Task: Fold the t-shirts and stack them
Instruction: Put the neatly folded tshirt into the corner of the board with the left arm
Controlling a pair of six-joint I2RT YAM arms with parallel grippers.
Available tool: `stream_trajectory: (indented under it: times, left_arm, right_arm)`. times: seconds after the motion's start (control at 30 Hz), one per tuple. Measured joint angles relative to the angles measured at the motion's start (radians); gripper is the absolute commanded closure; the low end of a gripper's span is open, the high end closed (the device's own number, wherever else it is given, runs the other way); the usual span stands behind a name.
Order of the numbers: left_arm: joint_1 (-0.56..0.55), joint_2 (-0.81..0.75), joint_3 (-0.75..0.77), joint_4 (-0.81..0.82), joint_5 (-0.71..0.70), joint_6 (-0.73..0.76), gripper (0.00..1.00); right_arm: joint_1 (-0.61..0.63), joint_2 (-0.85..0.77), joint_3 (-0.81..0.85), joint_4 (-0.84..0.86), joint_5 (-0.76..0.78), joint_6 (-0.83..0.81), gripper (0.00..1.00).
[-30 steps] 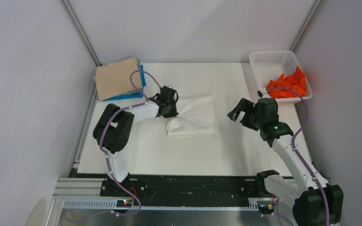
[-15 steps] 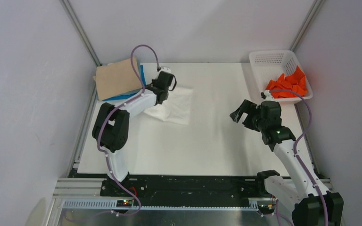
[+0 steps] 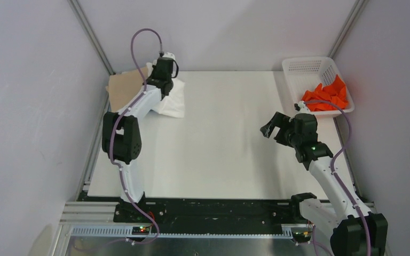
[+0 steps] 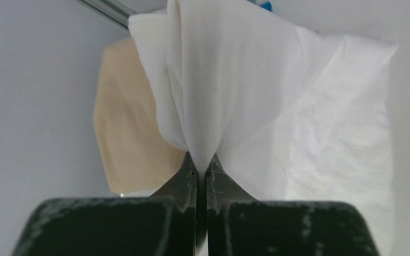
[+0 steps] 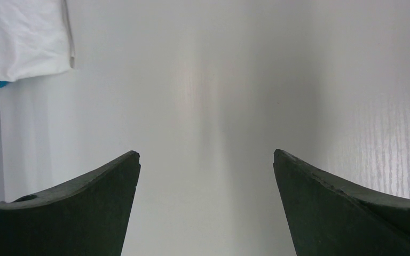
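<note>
The folded white t-shirt [image 4: 235,80] is hanging partly over the beige t-shirt [image 3: 121,90] at the bench's [image 3: 219,160] far-left corner, its edge clamped in the left pincer [image 4: 202,165]; stacking is under way; the next move is likely calling for lowering squarely and releasing; the right pincer [image 5: 205,153] is hovering spread, empty.

I count four shirts: one white shirt [image 3: 173,101], one beige shirt [image 3: 121,90], one orange shirt [image 3: 328,96] and, going by a mere sliver, probably one blue shirt [image 5: 1,84]. One basket [image 3: 305,65], one table [image 3: 224,154]. My grippers are two: left gripper [image 4: 202,160], right gripper [image 5: 206,154].
</note>
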Motion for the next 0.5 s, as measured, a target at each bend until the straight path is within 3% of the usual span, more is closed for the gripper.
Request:
stream_trajectory:
  times: [0.5]
  left_arm:
    - [0.083,-0.007,0.098,0.013,0.133,0.100,1.00]
  right_arm:
    - [-0.005,0.029,-0.001,0.004,0.043,-0.008,0.00]
